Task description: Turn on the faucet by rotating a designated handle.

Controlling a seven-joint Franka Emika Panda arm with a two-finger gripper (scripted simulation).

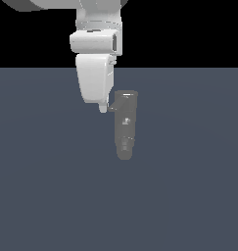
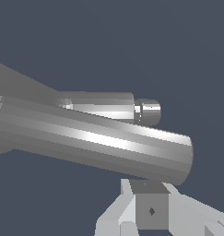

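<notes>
Exterior view gives me 1 white arm (image 1: 96, 63) reaching down from above onto a flat blue-grey floor (image 1: 42, 186), with the faucet (image 1: 125, 125) lying just to the exterior view's right of the arm's lower end. I read the faucet as a dark grey cylinder, flat-topped at its far end and tapering to a rounded near end. Its handle (image 1: 112, 107), a thin grey rod, sticks out sideways from the flat-topped end toward the exterior view's left and meets the arm's lowest tip. Wrist view fills with a thick grey cylinder (image 2: 99, 140) running across the frame, a slimmer stepped cylinder (image 2: 109, 107) behind it. The gripper (image 2: 150, 207) shows only as pale blocky parts beneath the cylinder, so I cannot tell whether it is released or clenched. I see no containers.
</notes>
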